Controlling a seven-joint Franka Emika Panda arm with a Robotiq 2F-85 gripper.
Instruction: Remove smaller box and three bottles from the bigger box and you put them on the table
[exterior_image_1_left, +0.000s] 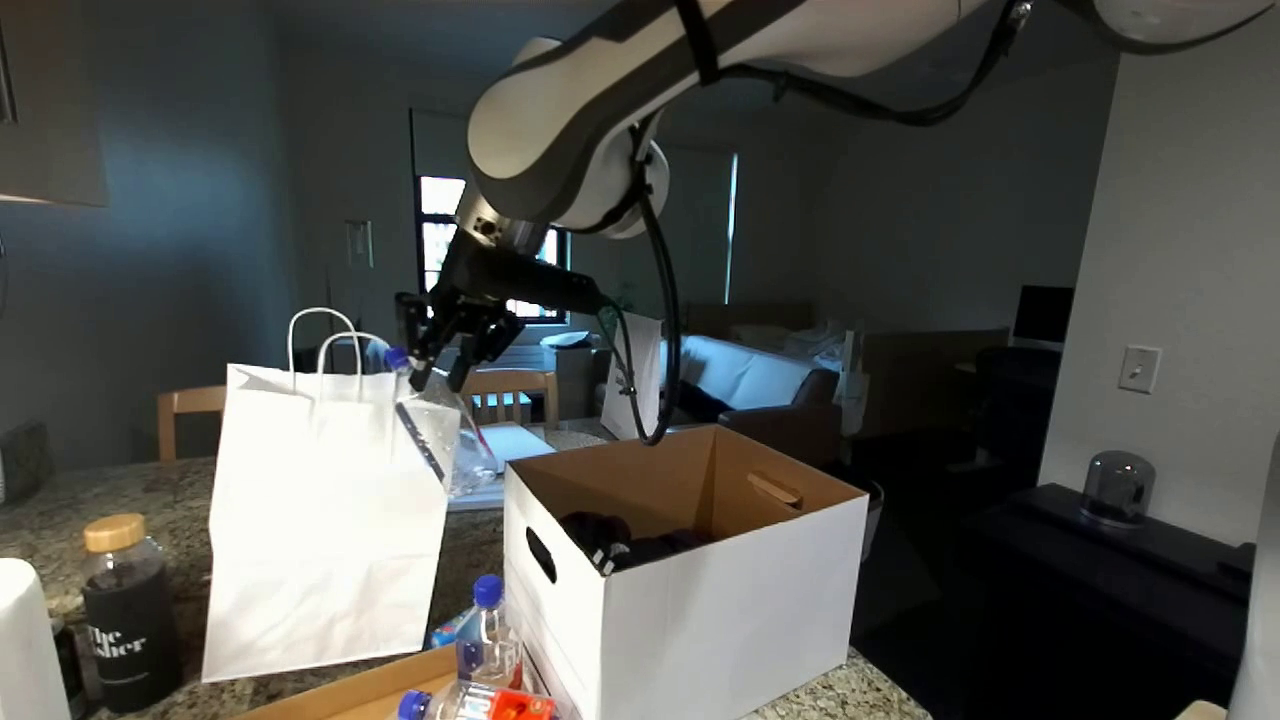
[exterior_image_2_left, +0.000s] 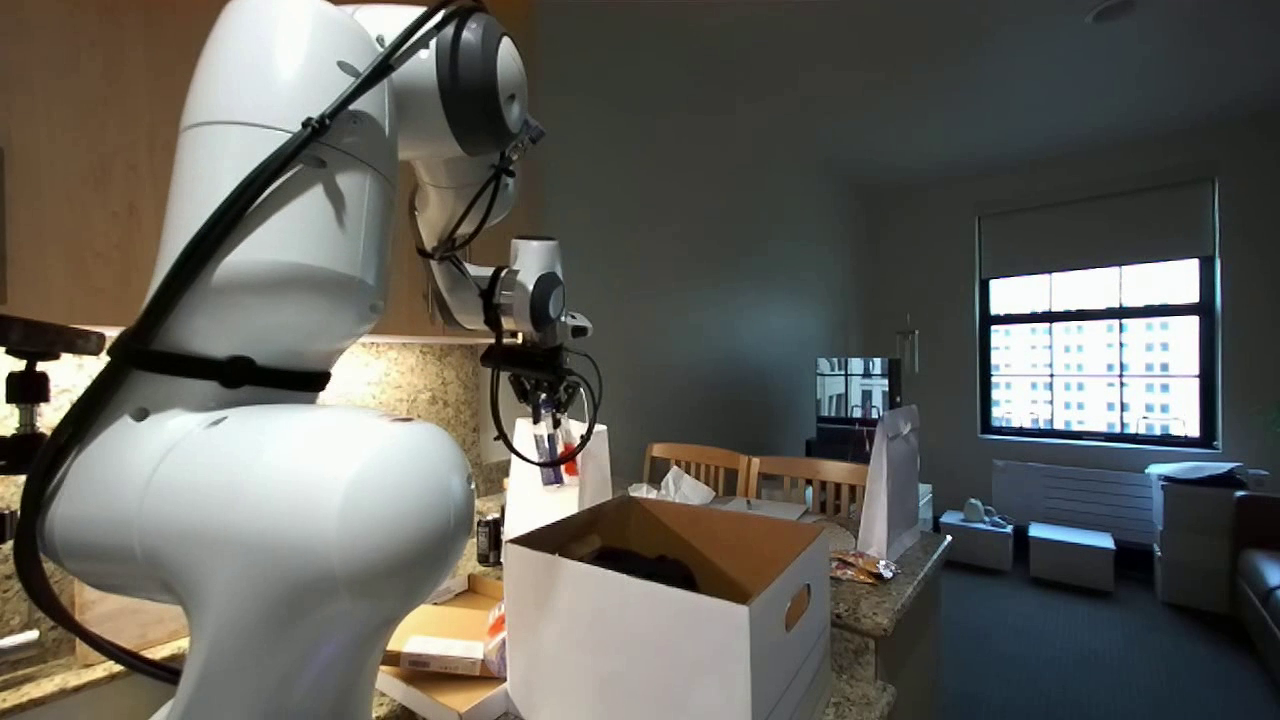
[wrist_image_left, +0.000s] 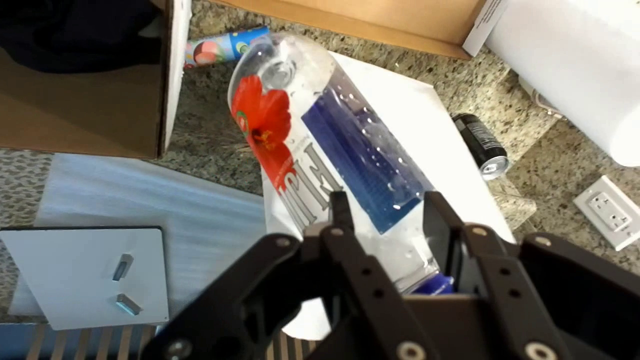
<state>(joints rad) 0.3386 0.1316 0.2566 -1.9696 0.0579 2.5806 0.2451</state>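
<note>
The hand (wrist_image_left: 388, 215) pinches a bottle (wrist_image_left: 325, 145) near its capped end — long axis tilted, base pointing down.

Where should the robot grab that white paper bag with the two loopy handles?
Probably both loop handles, from above: they stick up over the white paper bag, whose wide paper sides might crumple. The pincer would have to release its plastic bottle first.

Free room above the bigger box (exterior_image_1_left: 735, 610), tall paper bag (exterior_image_1_left: 325, 520) alongside.
</note>
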